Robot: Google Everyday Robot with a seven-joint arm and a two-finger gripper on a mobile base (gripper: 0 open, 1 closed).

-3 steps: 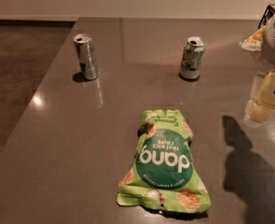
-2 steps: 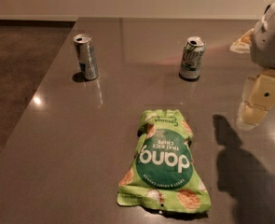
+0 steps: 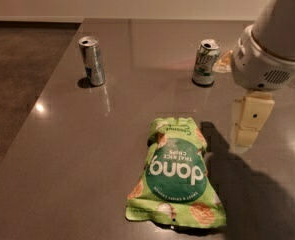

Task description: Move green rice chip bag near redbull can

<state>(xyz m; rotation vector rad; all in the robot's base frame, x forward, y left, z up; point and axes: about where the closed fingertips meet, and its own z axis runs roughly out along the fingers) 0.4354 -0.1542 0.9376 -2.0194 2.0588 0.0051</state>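
Observation:
The green rice chip bag (image 3: 177,174) lies flat on the grey table (image 3: 82,154) near its front, with its "dang" label upside down to me. The redbull can (image 3: 92,60), slim and silver with blue patches, stands upright at the back left, well apart from the bag. My gripper (image 3: 249,126) hangs from the white arm (image 3: 272,49) at the right. It is above the table, to the right of the bag and slightly behind it, and does not touch it.
A wider white-and-green soda can (image 3: 205,62) stands at the back, between the arm and the redbull can. The table's left edge runs diagonally, with dark floor (image 3: 17,84) beyond it. The arm's shadow falls right of the bag.
The arm and gripper have moved left into view, closer to the bag. The bag and both cans have not moved.

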